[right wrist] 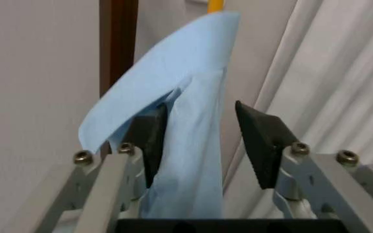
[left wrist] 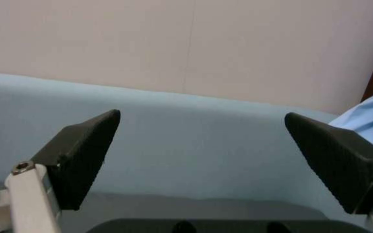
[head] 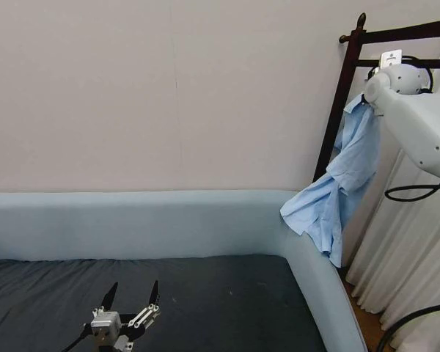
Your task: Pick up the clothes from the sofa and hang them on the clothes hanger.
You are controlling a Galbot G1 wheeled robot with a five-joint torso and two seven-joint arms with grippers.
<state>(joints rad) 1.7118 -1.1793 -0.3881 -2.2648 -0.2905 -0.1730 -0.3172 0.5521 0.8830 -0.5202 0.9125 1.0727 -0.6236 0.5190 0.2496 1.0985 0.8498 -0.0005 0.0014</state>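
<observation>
We are logging 1 shirt (head: 345, 183) draping off the far-right rack (head: 345, 81), right gripper (right wrist: 199, 107) parted around it. Left gripper (head: 134, 286) is hovering agape over the near-left sofa (head: 169, 220).

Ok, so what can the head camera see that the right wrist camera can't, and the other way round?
Head camera: the light blue sofa, the left gripper open low over it, and the whole blue shirt hanging down beside the wooden rack. Right wrist camera: the right gripper close up, its black fingers apart with shirt cloth between them. Both: the shirt, the rack's dark post and the white curtain.
</observation>
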